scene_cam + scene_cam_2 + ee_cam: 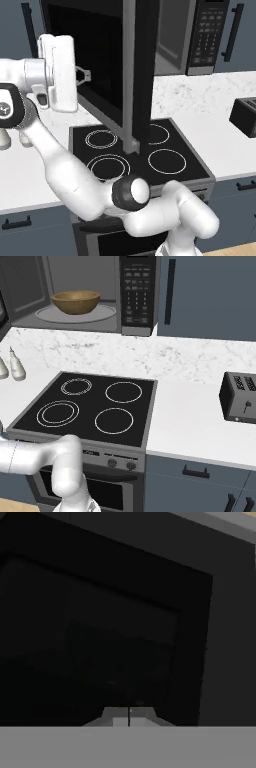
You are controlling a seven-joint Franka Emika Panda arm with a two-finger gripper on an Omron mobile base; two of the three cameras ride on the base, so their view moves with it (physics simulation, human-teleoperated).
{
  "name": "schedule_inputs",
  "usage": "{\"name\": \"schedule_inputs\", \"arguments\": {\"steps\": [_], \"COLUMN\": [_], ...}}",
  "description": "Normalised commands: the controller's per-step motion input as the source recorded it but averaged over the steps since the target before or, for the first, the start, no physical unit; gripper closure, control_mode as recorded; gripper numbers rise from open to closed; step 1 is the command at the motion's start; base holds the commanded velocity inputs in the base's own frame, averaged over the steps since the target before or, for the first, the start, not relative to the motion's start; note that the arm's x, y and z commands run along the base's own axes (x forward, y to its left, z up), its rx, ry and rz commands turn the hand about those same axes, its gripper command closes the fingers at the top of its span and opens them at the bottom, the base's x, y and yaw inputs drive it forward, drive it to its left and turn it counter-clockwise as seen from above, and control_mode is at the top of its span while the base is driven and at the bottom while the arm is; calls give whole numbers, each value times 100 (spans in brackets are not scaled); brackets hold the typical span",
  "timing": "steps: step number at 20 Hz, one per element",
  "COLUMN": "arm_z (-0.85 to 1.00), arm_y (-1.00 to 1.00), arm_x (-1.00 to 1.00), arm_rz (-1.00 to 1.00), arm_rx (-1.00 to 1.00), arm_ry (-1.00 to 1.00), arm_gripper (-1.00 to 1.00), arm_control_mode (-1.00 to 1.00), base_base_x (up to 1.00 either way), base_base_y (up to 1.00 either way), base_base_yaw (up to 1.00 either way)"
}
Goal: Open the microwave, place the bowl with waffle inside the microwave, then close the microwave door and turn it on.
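1. You are looking at the black-and-steel microwave (pixel 100 296) standing open, its grey interior and round glass turntable showing above the white marble table (pixel 200 421).
2. The round brown wooden bowl (pixel 76 302) is sitting on the turntable inside the microwave; you cannot see into it from here.
3. The wide dark-glass microwave door (pixel 107 65) with its grey steel frame is standing swung out over the black four-ring cooktop (pixel 90 406).
4. Your jaws (pixel 84 75) are pressing together, holding nothing, right at the door's outer glass face; in the hand view the tips (pixel 129 716) are meeting against the dark panel.
5. A black toaster (pixel 240 397) is resting on the table to the right.
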Motion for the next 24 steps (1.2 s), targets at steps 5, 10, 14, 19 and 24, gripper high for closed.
{"name": "schedule_inputs", "arguments": {"steps": [5,10,14,19,24], "arm_z": [40,-1,-35,-74,-100], "arm_y": [-100,-100,-100,-97,-48], "arm_x": [-21,2,91,100,100], "arm_rz": [0,0,4,17,26], "arm_rx": [53,51,32,14,-7], "arm_ry": [-19,-14,0,-3,-23], "arm_gripper": [100,100,100,100,100], "arm_control_mode": [-100,-100,-100,-100,-100], "base_base_x": [0,0,0,0,0], "base_base_y": [0,0,0,0,0], "base_base_yaw": [0,0,0,0,0]}}
